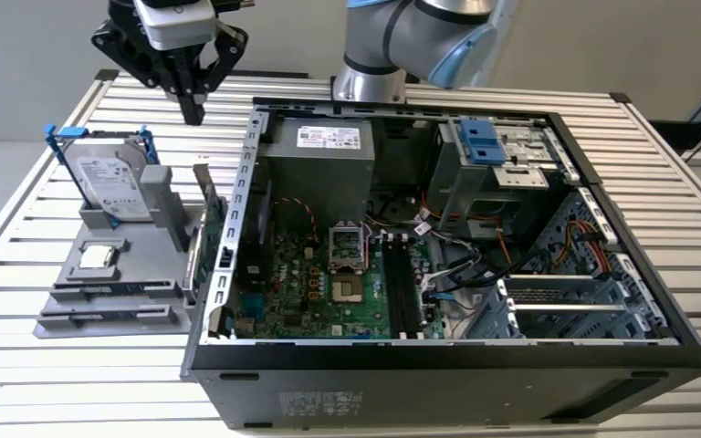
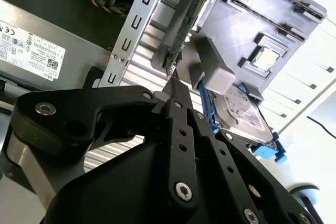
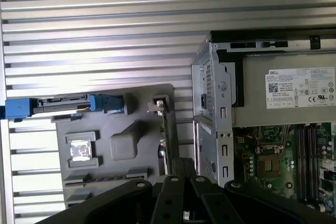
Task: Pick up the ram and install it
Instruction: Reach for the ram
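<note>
My gripper [image 1: 191, 111] hangs shut and empty above the table, off the case's far corner on the exterior view's left. Below it a thin green board [image 1: 214, 239] stands on edge between the grey holder [image 1: 95, 319] and the case wall. I cannot tell whether this board is the ram or the expansion card. In the second wrist view the fingertips [image 2: 173, 83] sit just short of the board's [image 2: 184, 30] near end, apart from it. The motherboard's long black slots [image 1: 402, 283] lie in the open case and look unfilled.
The open computer case [image 1: 448, 351] takes up the middle of the slatted table. The holder also carries a silver hard drive in a blue frame [image 1: 113, 182] and a small square chip [image 1: 98, 257]. The arm's base [image 1: 369, 82] stands behind the case.
</note>
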Controlling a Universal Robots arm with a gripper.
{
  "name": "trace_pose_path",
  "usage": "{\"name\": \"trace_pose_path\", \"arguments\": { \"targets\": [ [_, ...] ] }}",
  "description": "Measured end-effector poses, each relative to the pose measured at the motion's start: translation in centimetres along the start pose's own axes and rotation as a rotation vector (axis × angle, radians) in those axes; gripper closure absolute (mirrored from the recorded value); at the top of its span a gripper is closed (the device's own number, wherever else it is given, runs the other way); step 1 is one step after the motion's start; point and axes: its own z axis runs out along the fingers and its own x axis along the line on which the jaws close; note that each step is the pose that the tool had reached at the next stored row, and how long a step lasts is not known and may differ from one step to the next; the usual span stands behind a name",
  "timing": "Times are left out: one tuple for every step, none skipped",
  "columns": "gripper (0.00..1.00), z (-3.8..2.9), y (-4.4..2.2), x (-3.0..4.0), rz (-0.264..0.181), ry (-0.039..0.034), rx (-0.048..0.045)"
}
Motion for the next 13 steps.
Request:
{"name": "trace_pose_path", "arguments": {
  "targets": [
    [1.00, 0.00, 0.00, 0.05, 0.000, 0.0000, 0.0000],
    [1.00, 0.00, -0.01, 0.12, 0.000, 0.0000, 0.0000],
    [1.00, 0.00, -0.01, 0.17, 0.000, 0.0000, 0.0000],
    [1.00, 0.00, -0.02, 0.23, 0.000, 0.0000, 0.0000],
    [1.00, 0.00, -0.02, 0.28, 0.000, 0.0000, -0.0001],
    [1.00, -0.01, -0.03, 0.33, 0.000, 0.0000, 0.0000],
    [1.00, -0.01, -0.03, 0.39, 0.000, 0.0000, 0.0000],
    [1.00, -0.01, -0.03, 0.44, 0.000, 0.0000, 0.0000],
    [1.00, -0.01, -0.04, 0.49, 0.000, 0.0000, 0.0000],
    [1.00, -0.01, -0.04, 0.54, 0.000, 0.0000, 0.0000],
    [1.00, -0.01, -0.04, 0.58, 0.000, 0.0000, 0.0000],
    [1.00, -0.01, -0.05, 0.62, 0.000, 0.0000, 0.0000],
    [1.00, -0.01, -0.05, 0.67, 0.000, 0.0000, 0.0000]
  ]
}}
